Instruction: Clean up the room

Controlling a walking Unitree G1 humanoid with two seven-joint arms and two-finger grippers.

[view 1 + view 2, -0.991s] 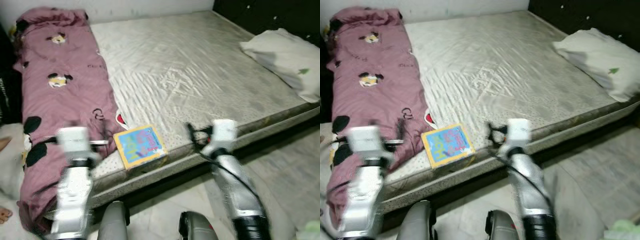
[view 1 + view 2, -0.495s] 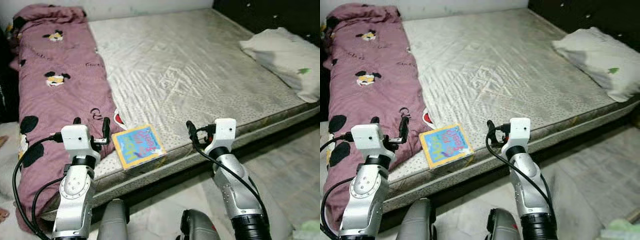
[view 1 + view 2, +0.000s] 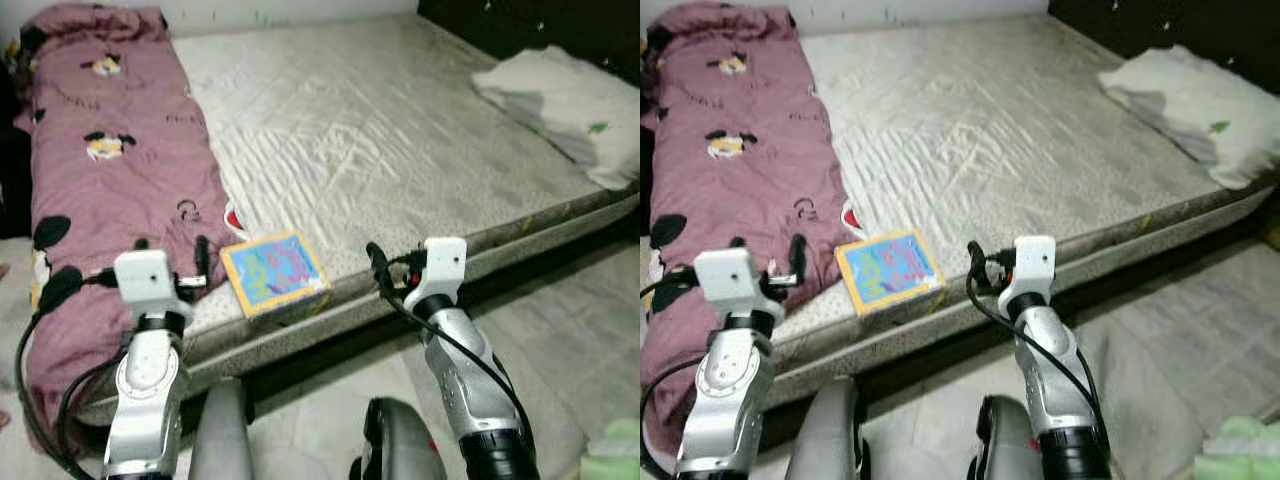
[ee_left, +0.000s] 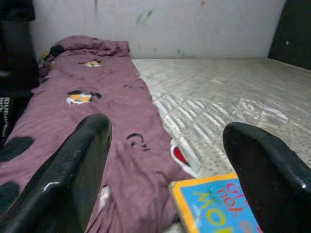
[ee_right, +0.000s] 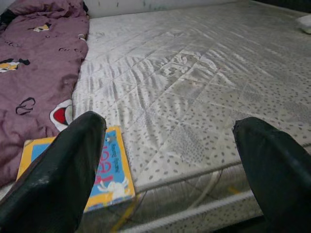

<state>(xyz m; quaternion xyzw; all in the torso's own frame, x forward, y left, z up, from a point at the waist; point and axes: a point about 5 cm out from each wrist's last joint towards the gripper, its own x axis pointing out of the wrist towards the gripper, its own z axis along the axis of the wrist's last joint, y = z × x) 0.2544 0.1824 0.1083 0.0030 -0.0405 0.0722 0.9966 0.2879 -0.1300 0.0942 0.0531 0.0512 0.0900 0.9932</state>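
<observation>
A colourful book (image 3: 272,277) with a yellow border lies flat at the near edge of the bare grey mattress (image 3: 380,130). A mauve quilt (image 3: 110,170) with cartoon mouse prints stretches along the mattress's left side, just left of the book. My left gripper (image 3: 171,250) is open, held up before the quilt's near end, left of the book (image 4: 214,204). My right gripper (image 3: 408,262) is also open, at the bed's near edge to the right of the book (image 5: 104,170). Nothing sits between either pair of fingers (image 4: 77,170).
A white pillow (image 3: 560,100) lies at the mattress's far right corner, against a dark headboard (image 3: 520,20). Pale tiled floor (image 3: 560,330) runs in front of the bed. Something light green (image 3: 615,460) lies on the floor at the lower right.
The whole picture has shifted slightly and lost its blur, so the camera moved. Both grippers stay open and raised at the bed's edge. The book and quilt have not moved.
</observation>
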